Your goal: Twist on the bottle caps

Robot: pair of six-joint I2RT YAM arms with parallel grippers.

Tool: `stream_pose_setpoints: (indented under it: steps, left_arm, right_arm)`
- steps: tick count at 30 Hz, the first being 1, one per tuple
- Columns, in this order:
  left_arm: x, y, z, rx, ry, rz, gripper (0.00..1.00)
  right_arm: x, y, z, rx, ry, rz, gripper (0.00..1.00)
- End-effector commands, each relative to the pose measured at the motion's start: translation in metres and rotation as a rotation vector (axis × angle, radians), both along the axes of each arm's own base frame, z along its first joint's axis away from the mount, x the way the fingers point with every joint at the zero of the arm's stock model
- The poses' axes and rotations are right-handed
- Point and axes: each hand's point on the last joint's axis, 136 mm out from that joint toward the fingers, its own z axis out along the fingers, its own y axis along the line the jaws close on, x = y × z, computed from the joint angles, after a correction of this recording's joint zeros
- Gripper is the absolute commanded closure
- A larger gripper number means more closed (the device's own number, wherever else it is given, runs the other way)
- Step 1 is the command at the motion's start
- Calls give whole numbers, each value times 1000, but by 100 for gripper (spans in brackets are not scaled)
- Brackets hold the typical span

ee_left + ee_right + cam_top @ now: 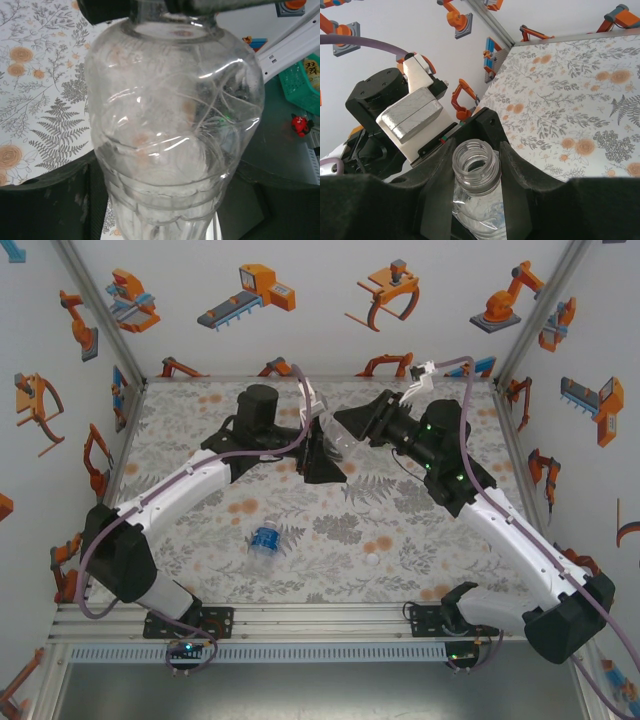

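- One colourless bottle (476, 170), uncapped, is held above the far half of the table (200, 575).
- Right claw (475, 150) clamps its neck.
- Left claw (160, 220) flanks its body; grip cannot be told.
- Blue-label bottle (264, 543) lies near front, white cap (372, 561) nearby.

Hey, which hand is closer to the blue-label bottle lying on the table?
Left. The left hand sits beyond and right of the blue-label bottle; the right hand is even farther back, gripping the clear bottle by its neck.

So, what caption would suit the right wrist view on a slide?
Right gripper grips the uncapped clear bottle at its neck.
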Motion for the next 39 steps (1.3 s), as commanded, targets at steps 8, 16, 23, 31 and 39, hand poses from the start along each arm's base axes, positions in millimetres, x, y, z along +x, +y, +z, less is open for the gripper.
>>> stream_pose_setpoints:
  steps: [8,16,23,31,39]
  left_arm:
    - [4,3,11,3,-47,26,56]
    - [29,30,23,-15,-71,111,92]
    - [43,67,42,-78,-100,117,100]
    - [58,97,27,47,-213,240,100]
    - [63,112,12,123,-301,340,100]
  right_arm:
    - [-6,-8,23,-13,-61,-24,71]
    - [-10,-27,34,-93,-108,-100,36]
    - [-6,-28,8,-153,-32,-114,37]
    - [-4,-29,-77,-372,181,-103,52]
    - [-25,-39,-179,-625,436,-87,57]
